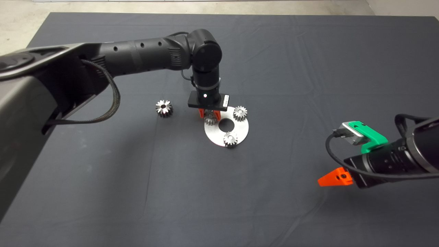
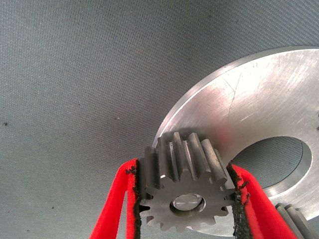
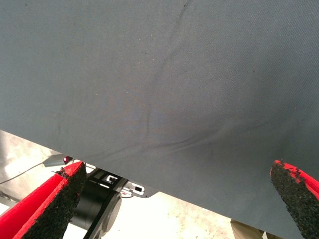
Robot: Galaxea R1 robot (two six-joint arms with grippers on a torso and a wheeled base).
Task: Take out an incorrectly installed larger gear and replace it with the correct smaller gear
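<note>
The larger gear (image 1: 164, 108) stands alone on the dark mat, left of the round silver plate (image 1: 242, 129). My left gripper (image 1: 209, 117) points straight down over the plate's left edge. In the left wrist view the left gripper (image 2: 183, 170) is shut on the smaller gear (image 2: 185, 196), its black pads pressed against the teeth on both sides. The gear sits upright on the plate (image 2: 259, 104), and a silver pin fills its centre hole. In the head view the smaller gear (image 1: 210, 120) shows between and below the fingers.
Two more small gears stand on the plate, one at the back (image 1: 240, 113) and one at the front (image 1: 230, 139), around its centre hole (image 1: 226, 125). My right gripper (image 1: 330, 179) waits at the mat's right side, open (image 3: 179, 169) over bare mat near the edge.
</note>
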